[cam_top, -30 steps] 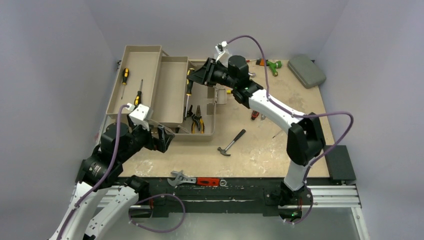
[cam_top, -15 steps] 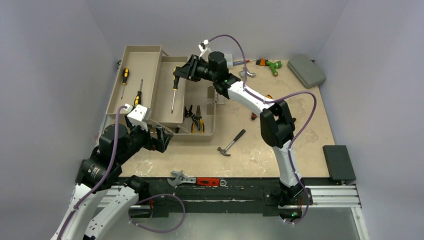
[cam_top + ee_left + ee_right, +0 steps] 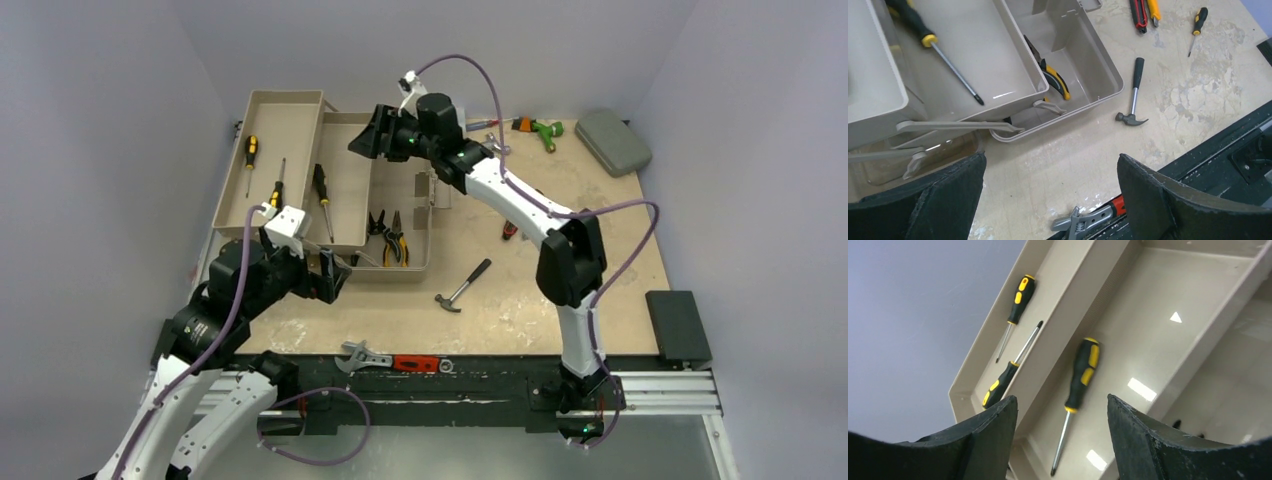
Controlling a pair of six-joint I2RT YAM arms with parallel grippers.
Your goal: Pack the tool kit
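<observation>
The left arm (image 3: pixel 215 310) blocks the lower-left corner of the beige toolbox (image 3: pixel 420 232); trays (image 3: pixel 345 165) folded out, screwdriver (image 3: pixel 321 187) inside. Both gaping, empty: left gripper (image 3: pixel 1050 157), right gripper (image 3: pixel 1062 400).

Glossy beige plastic toolbox (image 3: pixel 1148 315); scuffed matt tabletop (image 3: pixel 1198 90); hammer (image 3: pixel 1134 92) with metal head, black grip
</observation>
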